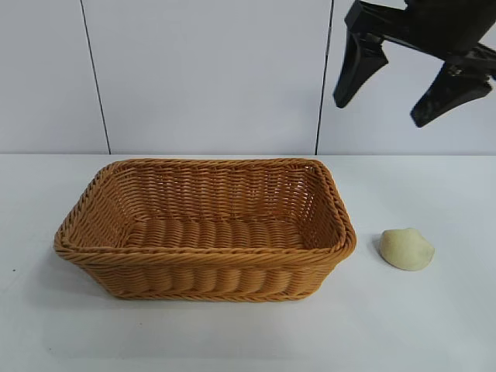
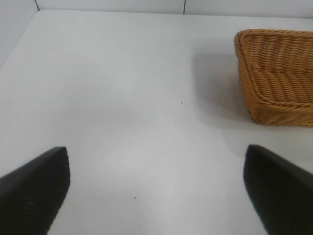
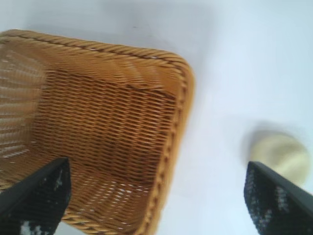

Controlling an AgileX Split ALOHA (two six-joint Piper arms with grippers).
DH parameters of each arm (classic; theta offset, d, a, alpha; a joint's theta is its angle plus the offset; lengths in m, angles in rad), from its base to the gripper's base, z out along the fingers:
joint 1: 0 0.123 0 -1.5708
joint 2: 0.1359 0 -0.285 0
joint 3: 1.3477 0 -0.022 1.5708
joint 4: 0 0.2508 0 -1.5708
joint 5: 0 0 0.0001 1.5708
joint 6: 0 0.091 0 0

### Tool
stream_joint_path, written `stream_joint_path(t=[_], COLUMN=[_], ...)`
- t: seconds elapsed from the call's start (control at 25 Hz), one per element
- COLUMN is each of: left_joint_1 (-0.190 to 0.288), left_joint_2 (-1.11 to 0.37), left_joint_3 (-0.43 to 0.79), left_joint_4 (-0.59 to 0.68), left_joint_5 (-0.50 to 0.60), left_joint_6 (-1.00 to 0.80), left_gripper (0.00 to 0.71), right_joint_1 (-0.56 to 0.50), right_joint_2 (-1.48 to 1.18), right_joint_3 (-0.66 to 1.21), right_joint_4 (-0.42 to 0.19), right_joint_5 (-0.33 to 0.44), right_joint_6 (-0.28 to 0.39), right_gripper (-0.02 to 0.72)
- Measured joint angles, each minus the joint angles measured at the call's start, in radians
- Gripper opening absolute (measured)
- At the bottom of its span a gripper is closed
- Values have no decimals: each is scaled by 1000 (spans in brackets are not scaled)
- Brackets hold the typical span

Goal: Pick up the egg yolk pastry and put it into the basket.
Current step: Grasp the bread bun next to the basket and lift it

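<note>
The egg yolk pastry [image 1: 407, 249], a small pale cream-yellow lump, lies on the white table just right of the basket [image 1: 206, 273], a large orange-brown wicker one with nothing in it. High above the pastry hangs my right gripper [image 1: 384, 112], open and holding nothing. In the right wrist view the pastry [image 3: 281, 155] shows beside one fingertip and the basket [image 3: 178, 127] lies under the right gripper [image 3: 157, 182]. My left gripper [image 2: 156, 169] is open over bare table, with the basket's corner [image 2: 247, 63] off to one side; it does not appear in the exterior view.
The white table [image 1: 434, 325] runs back to a pale panelled wall [image 1: 209, 77]. Bare tabletop lies in front of the basket and around the pastry.
</note>
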Motion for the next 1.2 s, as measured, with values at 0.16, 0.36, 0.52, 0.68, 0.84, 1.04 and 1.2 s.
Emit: stream_joint_path(t=[0.16,0.36,0.52,0.68,0.84,1.04,1.2], left_joint_1=[0,0,0,0,0,0,0], left_joint_2=[0,0,0,0,0,0,0], left_joint_3=[0,0,0,0,0,0,0], left_joint_4=[0,-1,-1,-1,-1,-1,-1], left_joint_5=[0,-1,-1,-1,-1,-1,-1], left_joint_6=[0,1,1,1,1,1,1], left_gripper=[692,692,692,692,692,692,692], right_joint_1=[0,0,0,0,0,0,0], right_joint_2=[0,44,123,218,320,411,440], right_joint_3=[-11,-14,-14,-14,-14,-14,-14], right_joint_4=[-159,-177,-177,-177,-177,-182,-182], right_joint_5=[72,80,70,42,19,-8,-14], right_joint_6=[82,92,93,94,95,95,95], right_gripper=[685,685,685,685,685,685,685])
